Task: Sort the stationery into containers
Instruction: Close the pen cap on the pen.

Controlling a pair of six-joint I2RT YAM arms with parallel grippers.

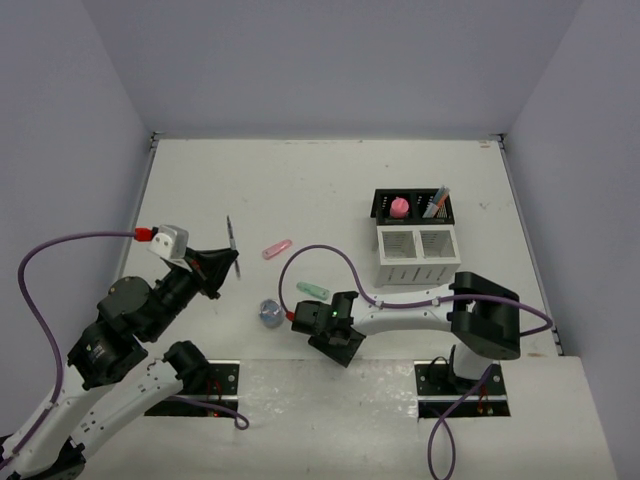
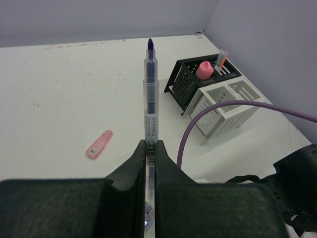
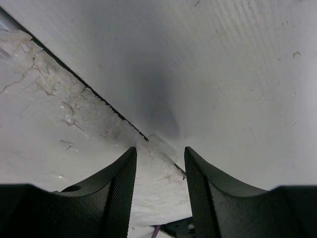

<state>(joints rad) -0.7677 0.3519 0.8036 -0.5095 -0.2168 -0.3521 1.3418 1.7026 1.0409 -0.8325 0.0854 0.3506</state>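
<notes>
**Stock on my screens: two organisers, four loose or held pieces**

1. Tabletop [image 1: 300, 180], white, one. It carries everything below.

2. Organisers, two, standing touching at the right of the tabletop, each with two compartments.
 - Black organiser [image 1: 412, 205], perforated walls, the farther one from the arm bases. Its left compartment holds one pink rounded piece [image 1: 398, 207]. Its right compartment holds a small bunch of upright pens [image 1: 437, 203]; I cannot count them surely.
 - White organiser [image 1: 417, 255], slotted front, just in front of the black one.

3. Pincers, two.
 - Left pincer [image 2: 150, 146], raised over the left of the tabletop, pinching one pen.
 - Right pincer [image 3: 159, 153], fingers spread with nothing between them, low at the near edge of the tabletop.

4. Blue-tipped pen [image 2: 150, 99], clear barrel, one, standing out from the left pincer's fingers with the tip pointing away. I see print on the barrel, too small to read.

5. Blue-grey roll [image 1: 270, 313], one, lying just left of the right arm's wrist.

6. Capsule pieces, two, lying well apart from the organisers: one pink capsule [image 1: 277, 249] mid-tabletop, and one mint capsule [image 1: 314, 289] nearer the right arm.
</notes>
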